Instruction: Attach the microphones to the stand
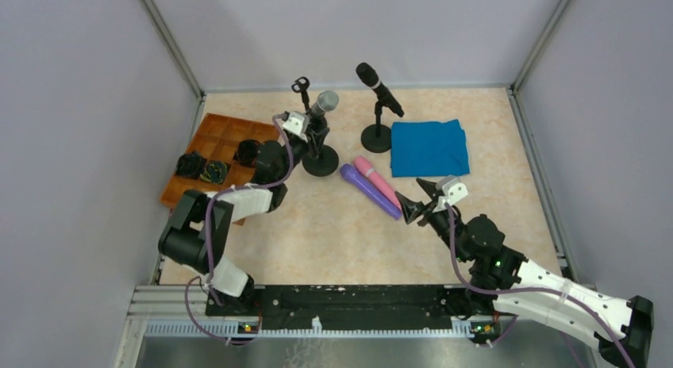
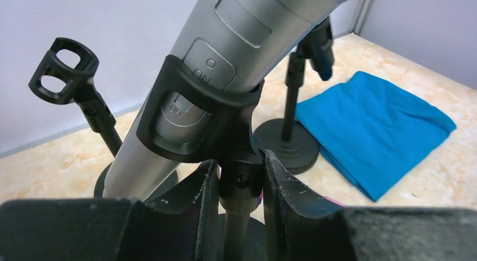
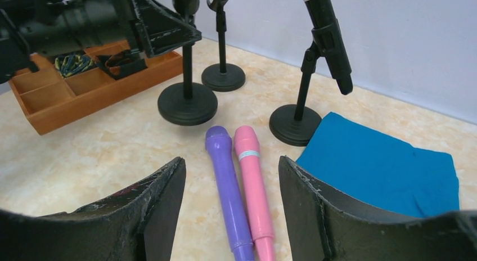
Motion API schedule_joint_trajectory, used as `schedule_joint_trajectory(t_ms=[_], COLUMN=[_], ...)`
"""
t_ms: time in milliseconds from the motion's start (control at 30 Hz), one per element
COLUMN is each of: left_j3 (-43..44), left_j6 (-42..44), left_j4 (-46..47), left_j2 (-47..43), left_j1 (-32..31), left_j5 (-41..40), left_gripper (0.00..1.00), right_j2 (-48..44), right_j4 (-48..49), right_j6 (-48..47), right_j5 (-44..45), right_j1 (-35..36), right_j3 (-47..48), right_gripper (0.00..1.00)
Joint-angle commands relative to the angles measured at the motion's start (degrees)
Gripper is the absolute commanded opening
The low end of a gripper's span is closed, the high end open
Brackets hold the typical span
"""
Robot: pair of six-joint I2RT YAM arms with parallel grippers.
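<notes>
A silver-grey microphone point(image 2: 236, 41) sits tilted in the clip point(image 2: 185, 115) of a black stand point(image 1: 321, 160). My left gripper point(image 2: 239, 160) is shut on that stand's post just under the clip. A black microphone point(image 1: 379, 89) is held in a second stand point(image 1: 377, 138). A third stand's clip point(image 1: 301, 86) is empty. The purple microphone point(image 3: 228, 185) and the pink microphone point(image 3: 253, 182) lie side by side on the table. My right gripper point(image 3: 230, 160) hovers open just short of their near ends, touching neither.
A folded blue cloth point(image 1: 428, 147) lies right of the black microphone's stand. A wooden compartment tray point(image 1: 210, 130) with small dark items sits at the left, under my left arm. Grey walls close off the back and both sides.
</notes>
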Motion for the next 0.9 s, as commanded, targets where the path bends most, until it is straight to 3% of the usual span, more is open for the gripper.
schedule_joint_trajectory(t_ms=[0, 500, 567, 767, 867], left_j3=[6.7, 28.8, 30.6, 32.3, 31.3], left_j6=[-1.5, -6.9, -7.5, -9.3, -9.3], left_j4=[16.9, 21.6, 21.4, 21.5, 21.8], left_j2=[6.4, 30.3, 32.3, 35.6, 35.6], left_j1=[2.7, 4.0, 4.0, 4.0, 4.0], left_j5=[6.1, 11.4, 11.0, 12.3, 12.4], left_gripper=[0.00, 0.00, 0.07, 0.12, 0.32], right_j2=[-0.2, -4.1, -4.7, -5.9, -5.8], right_j4=[-0.6, -8.8, -9.7, -10.9, -10.9], right_j6=[1.0, -0.7, -0.4, -0.2, -0.2], right_j5=[-1.0, -0.1, -0.2, 0.3, 0.1], right_j1=[0.5, 0.5, 0.5, 0.5, 0.5], right_j3=[2.0, 4.0, 3.9, 3.9, 3.9], right_gripper=[0.61, 0.61, 0.61, 0.61, 0.61])
